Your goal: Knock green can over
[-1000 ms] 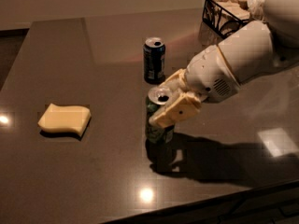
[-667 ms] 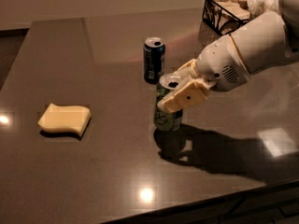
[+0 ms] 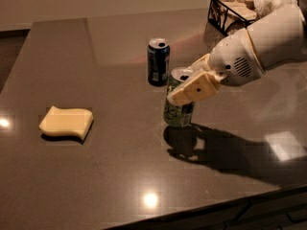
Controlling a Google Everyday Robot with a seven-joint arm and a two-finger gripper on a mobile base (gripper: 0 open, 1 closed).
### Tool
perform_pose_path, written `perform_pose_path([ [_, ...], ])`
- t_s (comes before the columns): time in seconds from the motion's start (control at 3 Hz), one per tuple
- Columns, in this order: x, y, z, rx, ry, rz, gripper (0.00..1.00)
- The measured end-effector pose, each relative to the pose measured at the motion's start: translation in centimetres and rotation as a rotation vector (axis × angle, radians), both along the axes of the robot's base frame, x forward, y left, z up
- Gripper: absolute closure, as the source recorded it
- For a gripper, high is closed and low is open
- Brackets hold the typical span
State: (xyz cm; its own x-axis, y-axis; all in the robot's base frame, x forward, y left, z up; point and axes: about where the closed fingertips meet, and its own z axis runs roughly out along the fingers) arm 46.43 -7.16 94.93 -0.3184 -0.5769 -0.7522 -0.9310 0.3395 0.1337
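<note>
The green can (image 3: 177, 113) is held upright just above the dark table (image 3: 120, 176), just in front and right of a dark blue can (image 3: 158, 61). My gripper (image 3: 184, 83) reaches in from the right. Its beige fingers (image 3: 194, 87) close around the green can's upper half, one across the front and one behind. The front finger hides much of the can's top and upper body. The white arm (image 3: 268, 42) extends off to the upper right.
A yellow sponge (image 3: 66, 122) lies at the left of the table. A dark wire basket (image 3: 232, 11) with pale contents stands at the back right. The table's front edge (image 3: 216, 207) runs along the bottom right.
The gripper and the green can have moved together to the right and slightly away, closer to the blue can. The blue can and sponge have not moved.
</note>
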Motion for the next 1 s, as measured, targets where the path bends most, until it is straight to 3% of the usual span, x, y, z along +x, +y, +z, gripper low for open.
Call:
perform_pose_path([
  [0.33,0.8,-0.1,0.1,-0.022,-0.029,-0.023,1.00],
  [0.67,3.0,-0.6,0.7,-0.012,-0.077,-0.076,1.00],
  [1.0,4.9,-0.6,0.9,-0.021,-0.093,-0.097,1.00],
])
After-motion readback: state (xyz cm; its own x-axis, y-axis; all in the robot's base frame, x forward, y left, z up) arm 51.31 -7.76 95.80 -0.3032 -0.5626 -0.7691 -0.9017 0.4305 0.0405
